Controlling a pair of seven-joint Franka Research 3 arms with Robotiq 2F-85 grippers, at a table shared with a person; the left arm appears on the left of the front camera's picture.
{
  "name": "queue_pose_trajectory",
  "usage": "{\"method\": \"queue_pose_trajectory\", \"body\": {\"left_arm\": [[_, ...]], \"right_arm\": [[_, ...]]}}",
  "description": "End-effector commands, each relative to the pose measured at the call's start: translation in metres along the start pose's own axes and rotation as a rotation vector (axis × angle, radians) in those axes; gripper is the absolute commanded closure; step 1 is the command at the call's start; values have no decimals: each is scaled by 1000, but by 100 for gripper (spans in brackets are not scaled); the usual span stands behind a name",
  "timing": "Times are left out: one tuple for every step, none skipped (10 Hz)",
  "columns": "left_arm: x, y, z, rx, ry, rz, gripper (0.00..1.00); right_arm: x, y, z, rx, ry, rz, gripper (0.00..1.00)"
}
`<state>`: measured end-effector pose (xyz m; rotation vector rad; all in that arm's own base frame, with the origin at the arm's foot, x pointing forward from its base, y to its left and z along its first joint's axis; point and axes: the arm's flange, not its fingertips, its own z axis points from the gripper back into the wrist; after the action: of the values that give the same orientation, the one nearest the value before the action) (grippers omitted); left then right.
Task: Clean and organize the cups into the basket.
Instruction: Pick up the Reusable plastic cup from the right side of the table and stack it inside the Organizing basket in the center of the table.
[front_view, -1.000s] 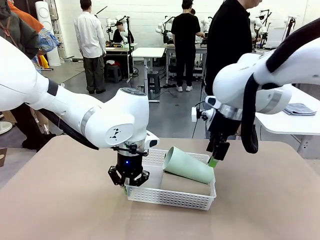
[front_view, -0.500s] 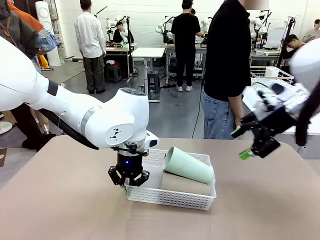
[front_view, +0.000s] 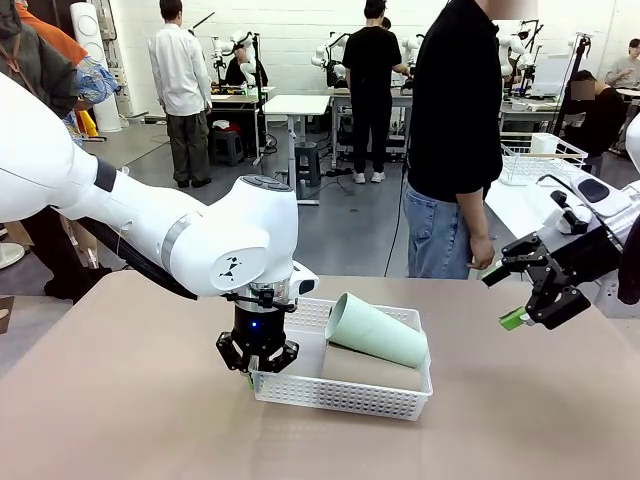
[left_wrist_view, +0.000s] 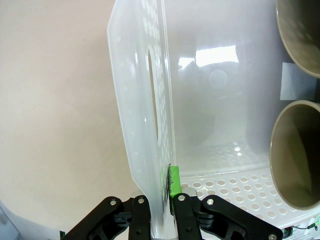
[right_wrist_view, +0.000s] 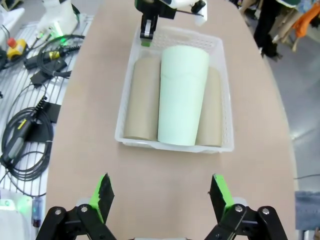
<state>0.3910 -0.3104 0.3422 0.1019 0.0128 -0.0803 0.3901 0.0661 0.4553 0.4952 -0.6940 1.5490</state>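
Jaws of the left gripper (front_view: 256, 372) are clamped on the short end wall of the white lattice basket (front_view: 340, 393), which sits on the tan table (front_view: 130, 420). Inside it, two beige-brown tumblers (right_wrist_view: 141, 97) lie side by side on the floor of the basket, and a mint green tumbler (front_view: 375, 331) rests on top of them. Farther right, the right gripper (front_view: 522, 297) hangs above the table edge, well apart from the basket, its jaws spread wide and empty.

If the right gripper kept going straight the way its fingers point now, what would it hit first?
Probably bare table: the open right gripper looks along it toward the basket, whose mint cup lies beyond. Depth is unclear.
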Motion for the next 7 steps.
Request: {"method": "queue_pose_trajectory", "body": {"left_arm": [[-2, 0, -2, 9, 5, 1, 100], [-2, 0, -2, 9, 5, 1, 100], [-2, 0, -2, 9, 5, 1, 100], [-2, 0, -2, 9, 5, 1, 100], [-2, 0, -2, 9, 5, 1, 100], [-2, 0, -2, 9, 5, 1, 100], [-2, 0, -2, 9, 5, 1, 100]], "right_arm": [[4, -1, 0, -7, -6, 9, 0], [4, -1, 0, -7, -6, 9, 0], [4, -1, 0, -7, -6, 9, 0], [4, -1, 0, -7, -6, 9, 0], [4, -1, 0, -7, -6, 9, 0], [4, -1, 0, -7, -6, 9, 0], [4, -1, 0, -7, -6, 9, 0]]}}
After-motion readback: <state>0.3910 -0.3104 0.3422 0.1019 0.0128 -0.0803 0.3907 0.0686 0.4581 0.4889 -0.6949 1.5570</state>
